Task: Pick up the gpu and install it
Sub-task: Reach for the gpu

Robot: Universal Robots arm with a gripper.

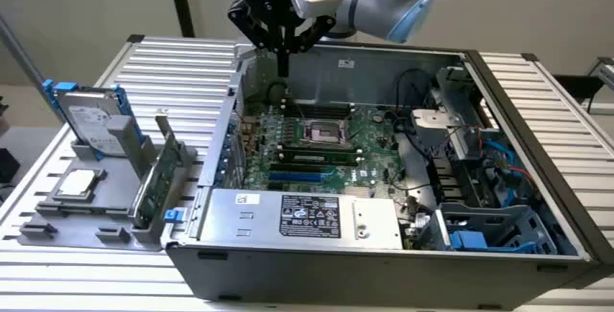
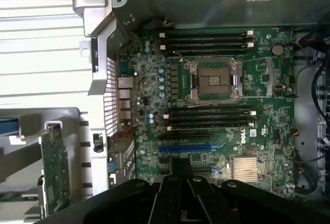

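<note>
While the gpu (image 1: 158, 175) stands in its holder (image 1: 115, 229) at the computer case's (image 1: 384, 269) nine o'clock (exterior view), gripper (image 1: 284, 73) hangs over motherboard (image 1: 374, 154), fingers (image 1: 284, 53) together, empty.

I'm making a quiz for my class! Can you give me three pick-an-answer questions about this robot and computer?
1. Where is the gpu? A) on top of the case B) standing in the grey holder beside the case C) inside the case
2. What colour are the hard drive's side rails? A) red B) blue C) yellow
3. How is the gripper? A) shut, holding nothing B) wide open C) shut on the gpu
Answers: 1 B, it stands on edge in the holder; 2 B, blue rails flank the drive; 3 A, it is closed and empty above the case.
</note>
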